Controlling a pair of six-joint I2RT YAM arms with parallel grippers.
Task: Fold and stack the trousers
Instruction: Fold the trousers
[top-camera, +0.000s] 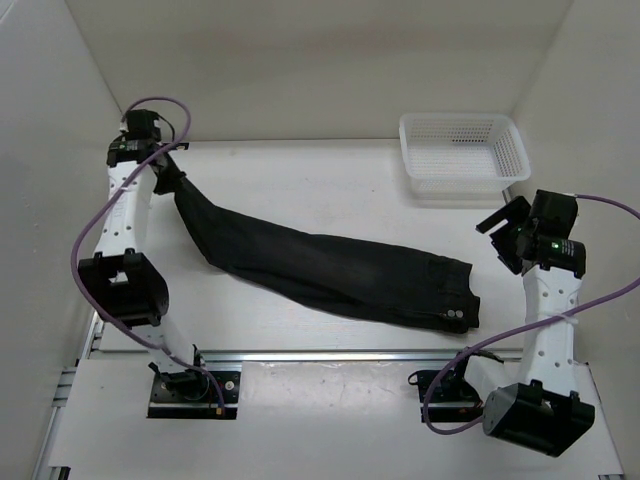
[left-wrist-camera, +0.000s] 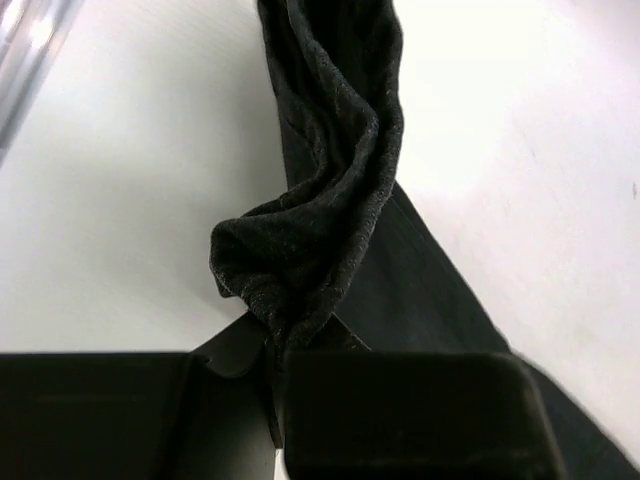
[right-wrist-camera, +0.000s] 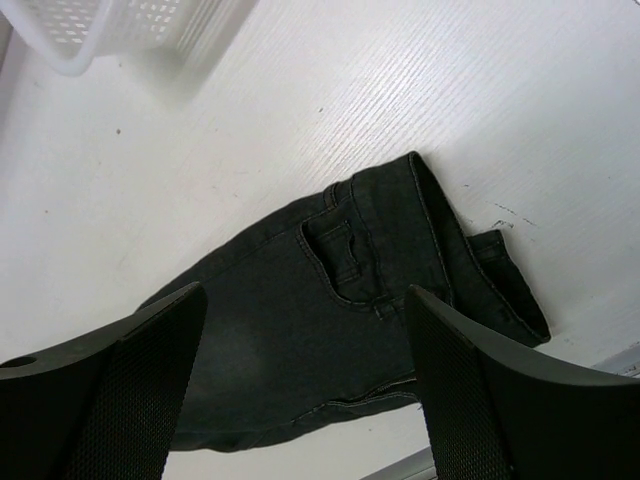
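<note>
We've got the trousers (top-camera: 340, 275) laid on the table (top-camera: 330, 180) as one long dark strip, long axis running diag from far-left to near-right. The legs look stacked one over the other, so the lengthwise fold reads as done, in our judgement. The short-way folds are not yet done.

The left gripper (top-camera: 168, 178) sits at the far-left end. Its wrist view shows the fingers (left-wrist-camera: 400, 410) pinched tight on a bunched hem (left-wrist-camera: 290, 270), fabric squeezed into a ridge btwn them, the rest of the leg trailing off over the table. So left = holding cloth. That hem is clear of the table.

The right gripper (top-camera: 505, 228) hangs over the near-right part, close to the waistband (top-camera: 462, 295) but apart from it, no contact. In the right wrist view the fingers (right-wrist-camera: 120, 390) are spread wide w/ nothing in them, and the waistband and a pocket (right-wrist-camera: 340, 250) lie below, btwn them. The buttons (top-camera: 455, 315) sit at the near corner of the waistband.

The basket (top-camera: 465, 150) is far-right, well apart from the cloth, not in play.

Key relation: each arm owns one end of that diag. The hem is w/ the left. The waist lies nearer the right, below and to its left. We reckon the next move is either the left carrying the hem along the axis toward the waist, or the right dropping onto the waistband to pin it. Risk: soft cloth drags and slides if the waist end isn't held.
</note>
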